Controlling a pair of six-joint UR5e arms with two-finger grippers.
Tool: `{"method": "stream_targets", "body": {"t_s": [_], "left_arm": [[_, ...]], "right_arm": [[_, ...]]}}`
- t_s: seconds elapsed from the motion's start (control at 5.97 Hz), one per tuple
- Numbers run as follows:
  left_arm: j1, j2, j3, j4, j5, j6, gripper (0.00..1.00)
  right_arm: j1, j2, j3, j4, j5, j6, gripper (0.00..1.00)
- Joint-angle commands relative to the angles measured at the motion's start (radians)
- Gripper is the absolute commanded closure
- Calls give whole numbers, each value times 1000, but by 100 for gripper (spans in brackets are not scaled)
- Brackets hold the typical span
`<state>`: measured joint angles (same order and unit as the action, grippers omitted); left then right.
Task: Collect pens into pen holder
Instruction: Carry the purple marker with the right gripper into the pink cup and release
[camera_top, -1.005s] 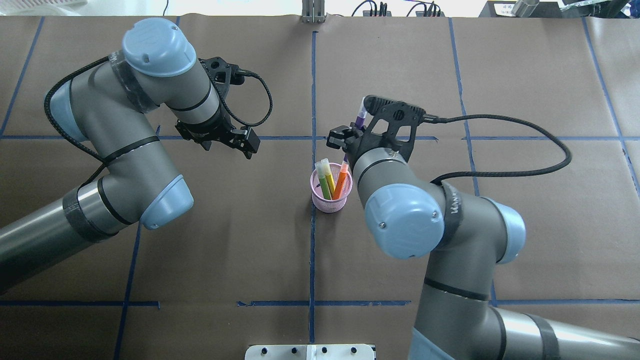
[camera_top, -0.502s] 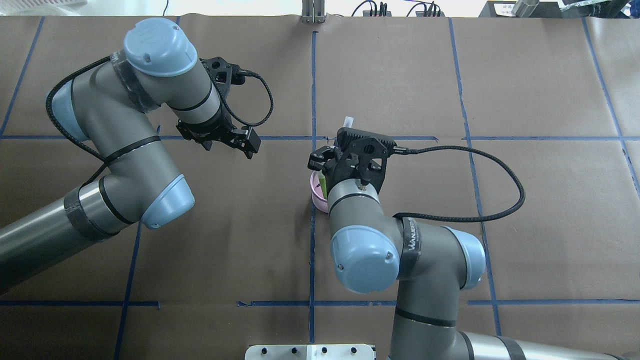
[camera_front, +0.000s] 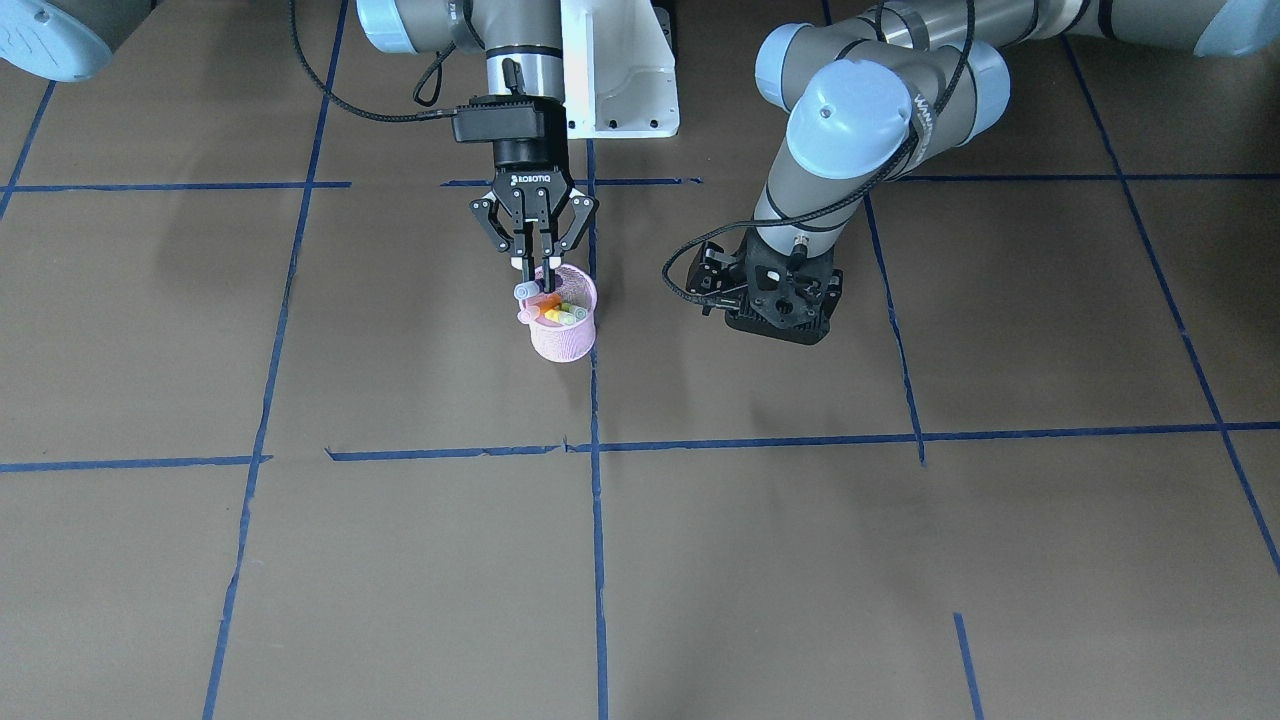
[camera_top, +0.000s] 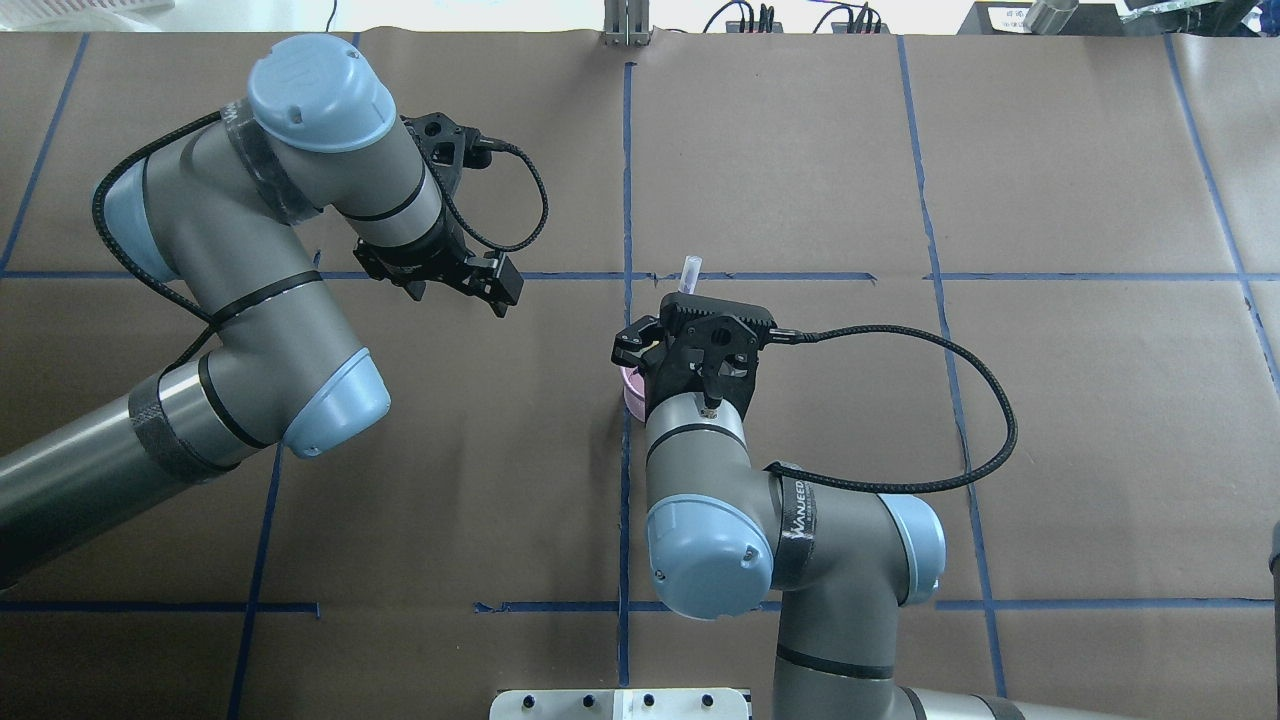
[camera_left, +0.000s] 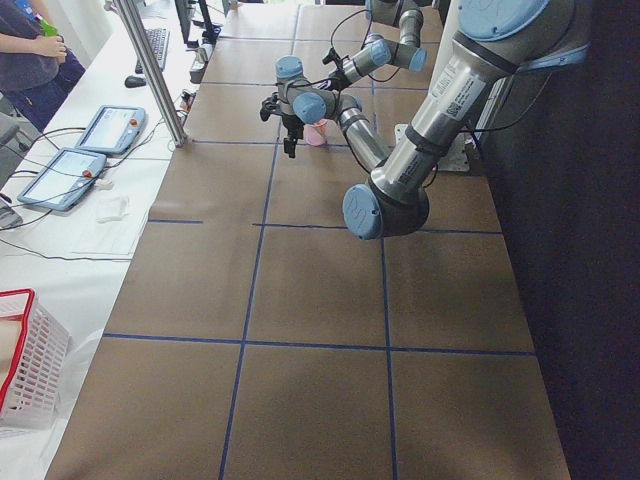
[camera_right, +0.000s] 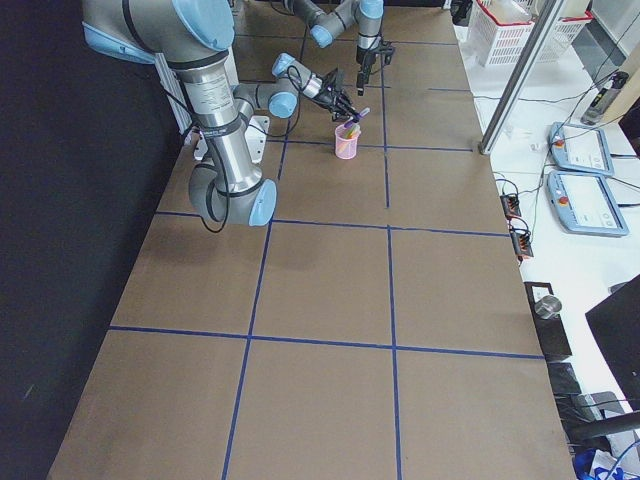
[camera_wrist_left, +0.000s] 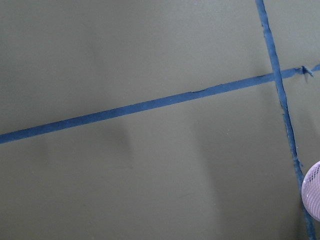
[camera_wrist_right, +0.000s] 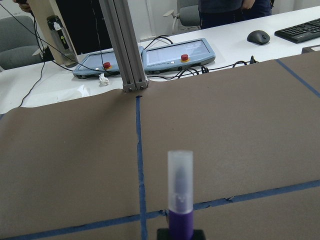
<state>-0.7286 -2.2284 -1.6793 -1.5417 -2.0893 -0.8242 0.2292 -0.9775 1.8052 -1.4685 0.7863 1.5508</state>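
Note:
The pink mesh pen holder (camera_front: 565, 340) stands near the table's middle line. Orange, yellow and green pens (camera_front: 560, 312) stand in it. My right gripper (camera_front: 533, 272) hangs just above its rim, shut on a purple pen (camera_wrist_right: 179, 215) with a pale cap (camera_front: 523, 291). The pen is tilted over the cup. In the overhead view my right wrist covers most of the cup (camera_top: 631, 390), and only the pen's cap (camera_top: 688, 272) sticks out. My left gripper (camera_top: 470, 285) is open and empty, off to the cup's side above bare table.
Brown paper with blue tape lines (camera_front: 592, 440) covers the table. A white mounting plate (camera_front: 620, 70) sits at the robot's base. Tablets and a metal post (camera_wrist_right: 125, 50) stand beyond the table's far edge. The cup's edge shows in the left wrist view (camera_wrist_left: 312, 195).
My right arm has carried the purple pen back and left over the cup and now hides the cup and its pens in the overhead view. The left arm has not moved.

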Motion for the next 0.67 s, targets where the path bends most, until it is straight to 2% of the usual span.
{"method": "stream_targets", "body": {"t_s": [0.0, 0.17, 0.5], "left_arm": [[0, 1, -3, 0, 0, -1, 0], [0, 3, -7, 0, 0, -1, 0], [0, 1, -10, -2, 0, 0, 0]], "right_arm": [[-11, 5, -26, 4, -30, 2, 66], [-11, 0, -27, 4, -33, 0, 1], [-10, 9, -5, 2, -4, -12, 0]]}}
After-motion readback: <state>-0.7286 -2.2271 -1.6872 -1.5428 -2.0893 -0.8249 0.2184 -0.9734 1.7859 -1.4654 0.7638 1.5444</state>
